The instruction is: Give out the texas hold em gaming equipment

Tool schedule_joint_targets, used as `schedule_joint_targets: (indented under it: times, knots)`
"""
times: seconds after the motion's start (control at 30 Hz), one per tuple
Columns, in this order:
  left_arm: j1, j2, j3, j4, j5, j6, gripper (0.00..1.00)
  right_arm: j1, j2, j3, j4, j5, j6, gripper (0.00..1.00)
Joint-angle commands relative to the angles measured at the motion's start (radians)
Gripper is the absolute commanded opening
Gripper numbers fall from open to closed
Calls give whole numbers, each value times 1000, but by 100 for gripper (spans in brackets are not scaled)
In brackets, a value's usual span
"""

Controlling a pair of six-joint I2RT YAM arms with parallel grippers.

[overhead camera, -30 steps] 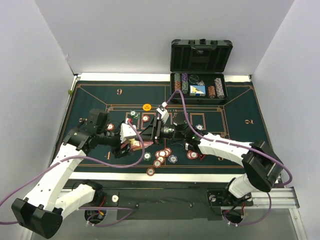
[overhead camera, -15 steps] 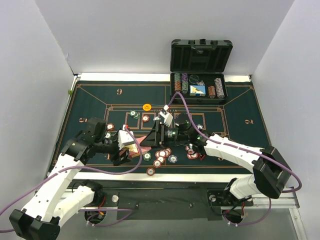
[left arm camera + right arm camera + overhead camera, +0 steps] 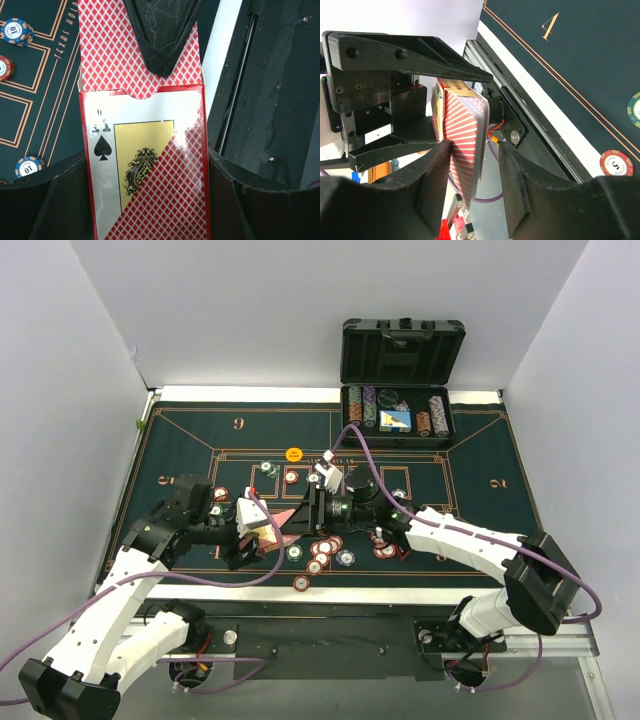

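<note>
Left gripper was clamped on card box, held over mat's near edge. Right gripper straddled the cards sticking out; gap at one finger, so probably not gripping.

The left pincer and its card box drew back toward the near edge; the right pincer followed, straddling the cards.
</note>
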Motion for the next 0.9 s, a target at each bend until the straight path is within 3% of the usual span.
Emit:
schedule_joint_targets:
  times: [0.0, 0.87]
  knots:
    - [-5, -17, 17, 72, 43, -10, 0, -18, -50, -7, 2, 17, -20, 37]
    - [-5, -23, 20, 93, 44, -25, 0, -108, -153, -53, -43, 18, -29, 21]
